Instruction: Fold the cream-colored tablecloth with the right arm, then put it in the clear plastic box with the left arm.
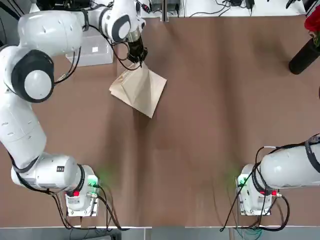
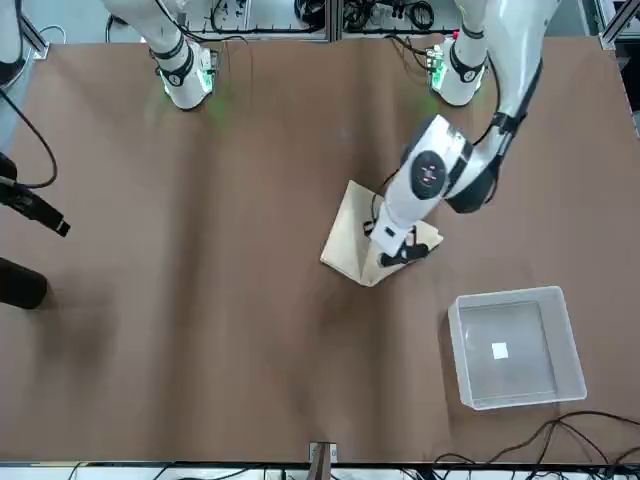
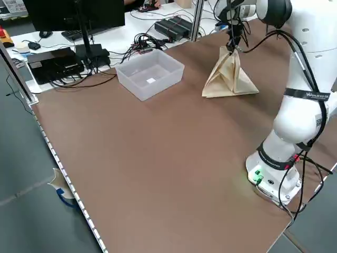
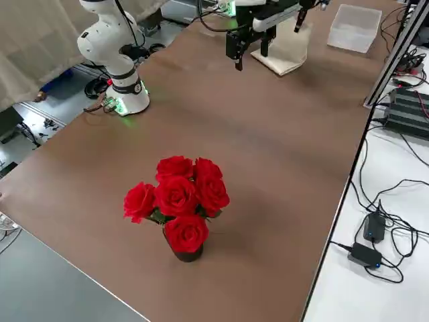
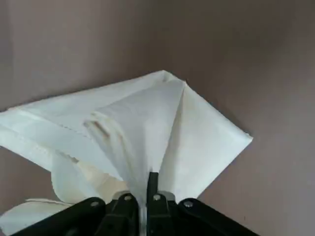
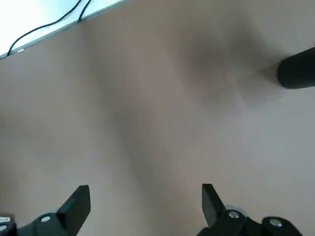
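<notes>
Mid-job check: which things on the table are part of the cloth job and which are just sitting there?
In the job: cream tablecloth, pinched by left gripper; clear plastic box; right gripper, open, moving.
Lying about: vase of red roses.

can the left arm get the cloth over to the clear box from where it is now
Probably yes: the left end effector is shut on the tablecloth, the clear plastic box sits open beside it, and nothing stands between them.

No legible text, labels or numbers anywhere.
</notes>
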